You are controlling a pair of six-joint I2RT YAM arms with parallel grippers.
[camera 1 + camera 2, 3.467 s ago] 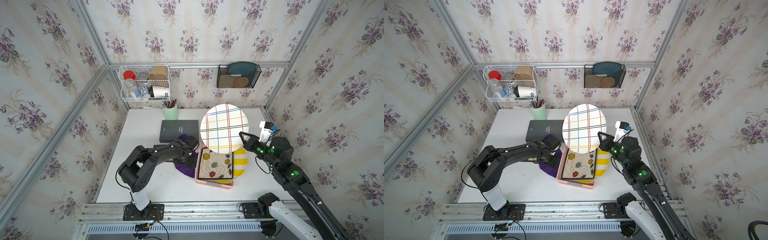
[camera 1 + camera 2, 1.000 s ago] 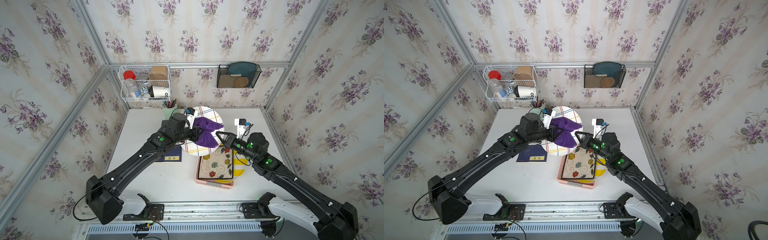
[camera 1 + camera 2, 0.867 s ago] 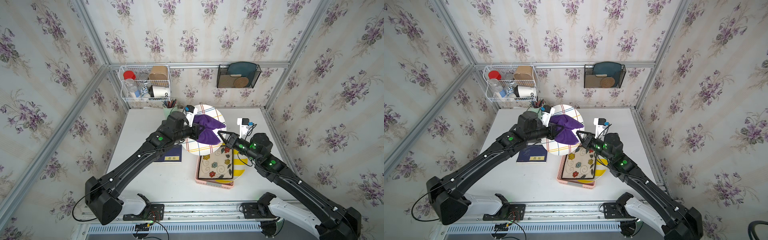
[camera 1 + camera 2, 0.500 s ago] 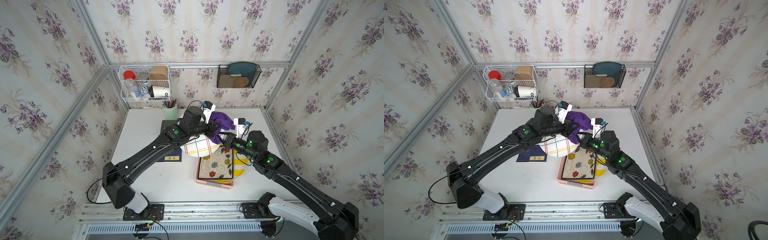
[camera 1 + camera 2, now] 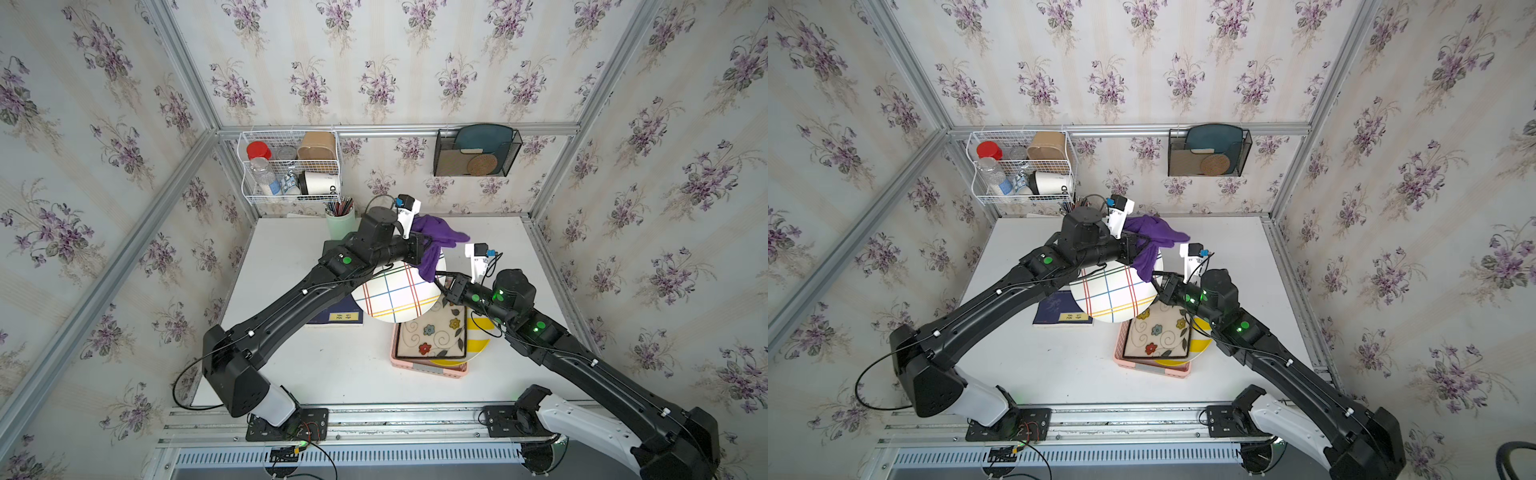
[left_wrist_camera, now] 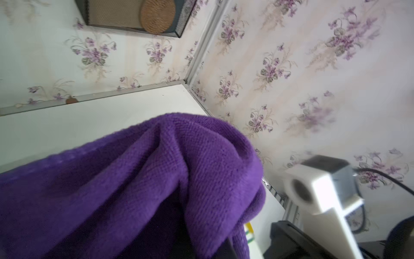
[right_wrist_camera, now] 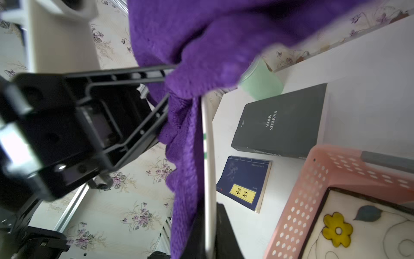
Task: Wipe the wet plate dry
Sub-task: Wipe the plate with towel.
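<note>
While the dark book (image 7: 280, 121) reads "FASHION SHOW", the outstretched left gripper (image 5: 426, 245) clamps the purple cloth (image 5: 438, 237) against the far edge of the plate (image 5: 395, 296); the right gripper (image 5: 440, 283) pinches its rim, holding it tilted above the table (image 5: 291, 365).

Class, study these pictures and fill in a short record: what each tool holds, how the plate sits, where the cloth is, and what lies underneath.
Left tool: shut on the purple cloth
Right tool: shut on the rim of the checked plate
Plate: held off the table, tilted
Cloth: hanging over the plate's edge beside the right tool
Below: pink basket holding a flowered plate and a yellow striped plate
</note>
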